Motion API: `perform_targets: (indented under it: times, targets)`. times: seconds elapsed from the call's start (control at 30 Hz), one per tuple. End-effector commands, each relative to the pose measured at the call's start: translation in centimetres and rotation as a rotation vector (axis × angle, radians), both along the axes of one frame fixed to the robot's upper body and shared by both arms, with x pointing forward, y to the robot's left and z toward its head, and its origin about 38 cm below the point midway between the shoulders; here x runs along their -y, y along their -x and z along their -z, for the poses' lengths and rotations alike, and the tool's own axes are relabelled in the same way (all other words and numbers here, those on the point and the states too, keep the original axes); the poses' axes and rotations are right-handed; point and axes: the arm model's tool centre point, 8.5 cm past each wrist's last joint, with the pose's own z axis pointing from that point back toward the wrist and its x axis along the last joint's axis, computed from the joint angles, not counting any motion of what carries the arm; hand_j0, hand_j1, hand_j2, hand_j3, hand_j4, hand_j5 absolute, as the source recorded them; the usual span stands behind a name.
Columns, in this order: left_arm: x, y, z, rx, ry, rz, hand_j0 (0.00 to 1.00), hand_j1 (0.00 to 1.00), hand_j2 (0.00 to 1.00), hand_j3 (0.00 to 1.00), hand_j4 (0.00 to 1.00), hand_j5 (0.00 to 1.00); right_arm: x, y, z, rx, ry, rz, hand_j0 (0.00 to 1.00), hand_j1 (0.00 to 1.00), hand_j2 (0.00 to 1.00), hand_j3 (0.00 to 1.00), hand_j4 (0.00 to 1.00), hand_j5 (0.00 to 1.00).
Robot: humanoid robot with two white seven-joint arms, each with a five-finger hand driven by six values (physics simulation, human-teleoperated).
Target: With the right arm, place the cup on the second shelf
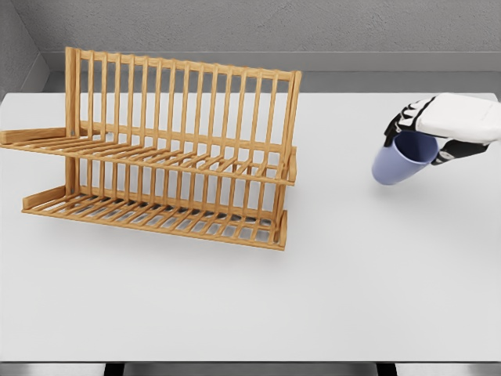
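From my head camera, my right hand (427,135) comes in from the right edge, well to the right of the wooden rack (160,149). Its dark fingers (401,123) are curled around the rim end of the blue cup (401,160), gripping it. The cup is tilted, its closed base pointing down and to the left, and it seems to hang just above the white table (337,298), though I cannot tell for sure whether it touches. The rack stands on the left half of the table, with an upright slatted back and two slatted shelves, one above the other. Both shelves are bare. Cup and rack are well apart, with open tabletop between them.
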Motion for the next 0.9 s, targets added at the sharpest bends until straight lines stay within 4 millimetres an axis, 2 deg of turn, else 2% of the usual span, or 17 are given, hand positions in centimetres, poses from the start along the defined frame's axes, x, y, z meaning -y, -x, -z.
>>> perform_targets:
  times: [0.0,0.1,0.2,0.37,0.67,0.73,0.87]
  targets:
    - [0.0,0.0,0.0,0.001,0.0,-0.001,1.0,1.0,1.0,1.0,1.0,1.0,-0.7,0.3,-0.5,0.013,-0.006,-0.022,0.59,0.59,0.59,0.59,0.59,0.59]
    - [0.0,0.0,0.0,0.001,0.0,-0.001,1.0,1.0,1.0,1.0,1.0,1.0,-2.1,0.5,-2.3,0.062,-0.004,-0.066,0.59,0.59,0.59,0.59,0.59,0.59]
    - [0.0,0.0,0.0,0.001,0.0,-0.001,1.0,1.0,1.0,1.0,1.0,1.0,-3.4,0.5,-3.2,0.093,-0.018,-0.1,0.59,0.59,0.59,0.59,0.59,0.59]
    - [0.0,0.0,0.0,0.0,0.0,-0.001,1.0,1.0,1.0,1.0,1.0,1.0,-5.0,0.6,-4.0,0.124,-0.035,-0.143,0.59,0.59,0.59,0.59,0.59,0.59]
    - [0.0,0.0,0.0,0.0,0.0,-0.001,1.0,1.0,1.0,1.0,1.0,1.0,-6.5,1.3,-5.6,0.174,-0.03,-0.195,0.59,0.59,0.59,0.59,0.59,0.59]
    - [0.0,0.0,0.0,0.0,0.0,-0.001,1.0,1.0,1.0,1.0,1.0,1.0,-7.9,1.3,-5.9,0.188,-0.056,-0.228,0.59,0.59,0.59,0.59,0.59,0.59]
    - [0.0,0.0,0.0,0.0,0.0,-0.001,1.0,1.0,1.0,1.0,1.0,1.0,-8.7,1.2,-6.1,0.199,-0.075,-0.246,0.59,0.59,0.59,0.59,0.59,0.59]
